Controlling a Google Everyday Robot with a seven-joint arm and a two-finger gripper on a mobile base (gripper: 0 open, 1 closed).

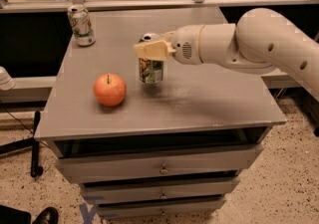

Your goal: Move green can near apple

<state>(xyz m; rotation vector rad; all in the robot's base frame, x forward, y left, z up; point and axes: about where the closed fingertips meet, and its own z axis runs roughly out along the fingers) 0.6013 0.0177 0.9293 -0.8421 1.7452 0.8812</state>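
Note:
The green can (pixel 150 70) is dark green with a silver top. My gripper (pixel 149 50) is shut on its upper part and holds it upright just above the grey tabletop (pixel 209 98), its shadow below it. The white arm reaches in from the right. The orange-red apple (pixel 109 89) with a short dark stem sits on the table a short way to the left of the can, apart from it.
A mostly white can (pixel 81 25) with green and red marks stands at the table's back left corner. The table is a grey drawer cabinet with several drawers (pixel 159 169). A rail runs behind it, and speckled floor lies around it.

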